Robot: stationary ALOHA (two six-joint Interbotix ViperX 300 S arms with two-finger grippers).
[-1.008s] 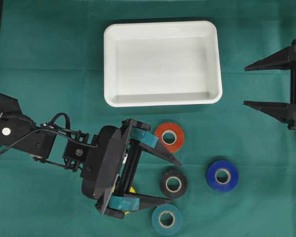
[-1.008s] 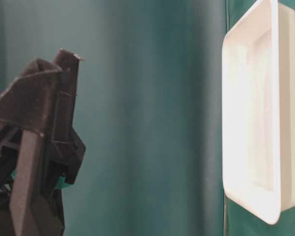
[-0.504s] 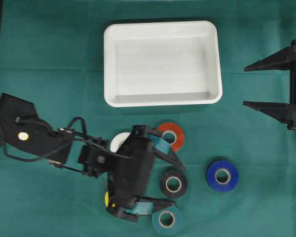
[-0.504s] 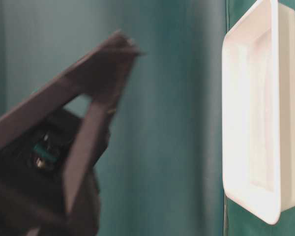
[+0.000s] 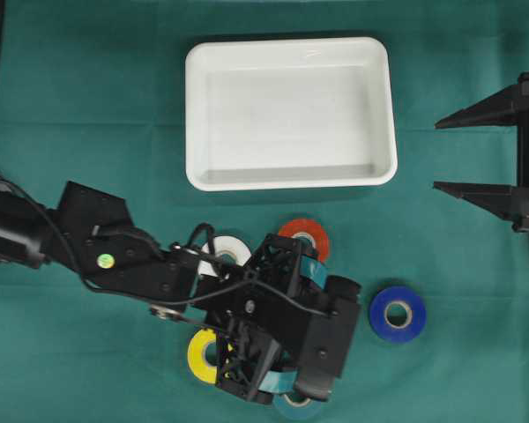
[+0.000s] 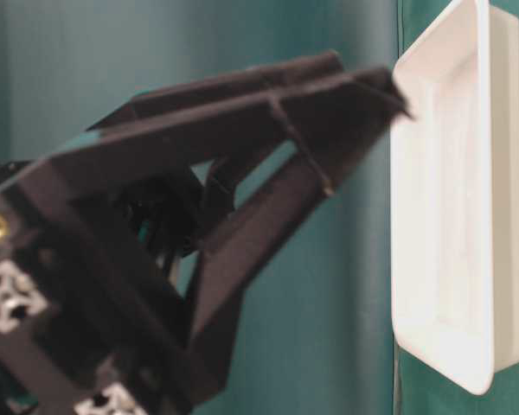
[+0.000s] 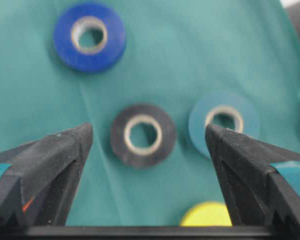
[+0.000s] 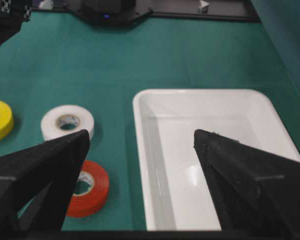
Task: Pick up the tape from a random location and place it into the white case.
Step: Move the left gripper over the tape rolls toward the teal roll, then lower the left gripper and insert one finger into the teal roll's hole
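Since the earlier frame the left gripper has tipped downward over the rolls. Its jaws are spread wide around the black tape roll, nothing pinched. Centre it, descend straight, avoiding the teal roll. The white plastic case waits empty.

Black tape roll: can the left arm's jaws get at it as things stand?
Probably yes. In the left wrist view the black tape roll lies flat between the open jaws of the left gripper, nothing covering it; the teal roll sits close beside it.
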